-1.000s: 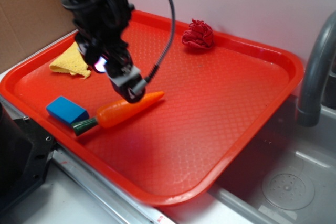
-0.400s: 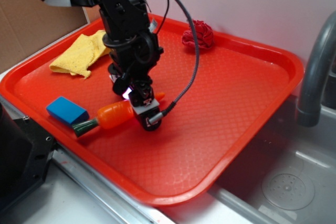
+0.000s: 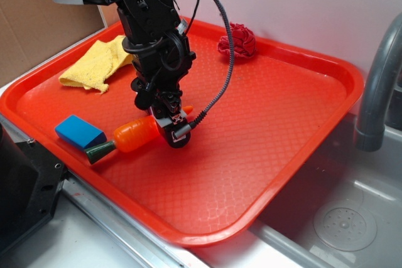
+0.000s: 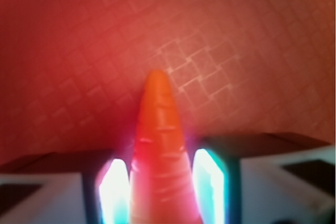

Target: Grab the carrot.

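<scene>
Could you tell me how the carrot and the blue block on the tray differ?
The carrot is orange, tapered and glossy; the blue block is a flat-sided box. The carrot is the longer of the two. The end effector straddles the carrot, a finger on each side in the wrist view, while the blue block sits free beside the carrot's green stem end. Both lie flat on the red tray.

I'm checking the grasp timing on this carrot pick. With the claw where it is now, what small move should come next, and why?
Probably close the claw. In the wrist view the carrot lies between the two fingers, with a thin gap showing on each side, so it looks straddled but not yet pinched. The exterior view shows the claw low over the carrot on the red tray. Closing first, then lifting, seems right.
</scene>
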Controlling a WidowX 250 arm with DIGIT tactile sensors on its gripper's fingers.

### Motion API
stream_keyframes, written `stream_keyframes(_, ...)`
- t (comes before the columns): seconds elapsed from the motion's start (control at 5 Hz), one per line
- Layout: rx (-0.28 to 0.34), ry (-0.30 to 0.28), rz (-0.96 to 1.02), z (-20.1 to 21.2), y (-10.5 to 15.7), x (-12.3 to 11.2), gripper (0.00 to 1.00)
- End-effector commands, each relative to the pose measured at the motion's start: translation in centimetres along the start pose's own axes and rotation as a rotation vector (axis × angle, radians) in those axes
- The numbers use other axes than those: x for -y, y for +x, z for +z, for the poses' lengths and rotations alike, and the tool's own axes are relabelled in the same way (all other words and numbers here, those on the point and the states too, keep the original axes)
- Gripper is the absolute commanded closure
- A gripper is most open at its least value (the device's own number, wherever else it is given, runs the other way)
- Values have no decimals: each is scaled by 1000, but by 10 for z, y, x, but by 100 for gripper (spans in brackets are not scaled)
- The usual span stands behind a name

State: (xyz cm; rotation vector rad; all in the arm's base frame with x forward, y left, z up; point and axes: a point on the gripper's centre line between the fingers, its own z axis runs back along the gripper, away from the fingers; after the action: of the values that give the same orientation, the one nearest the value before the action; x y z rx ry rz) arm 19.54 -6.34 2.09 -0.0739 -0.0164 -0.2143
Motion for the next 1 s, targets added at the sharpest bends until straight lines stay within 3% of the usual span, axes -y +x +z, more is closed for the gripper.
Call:
stream_keyframes(0.0, 95, 12, 126, 57, 16, 1, 100)
stream_keyframes(0.4, 86, 47, 294, 134, 28, -2, 100)
stream_keyframes(0.6, 124, 25, 329, 166, 17, -10, 100)
stream_keyframes(0.8, 150, 61, 331, 178, 7, -13, 100)
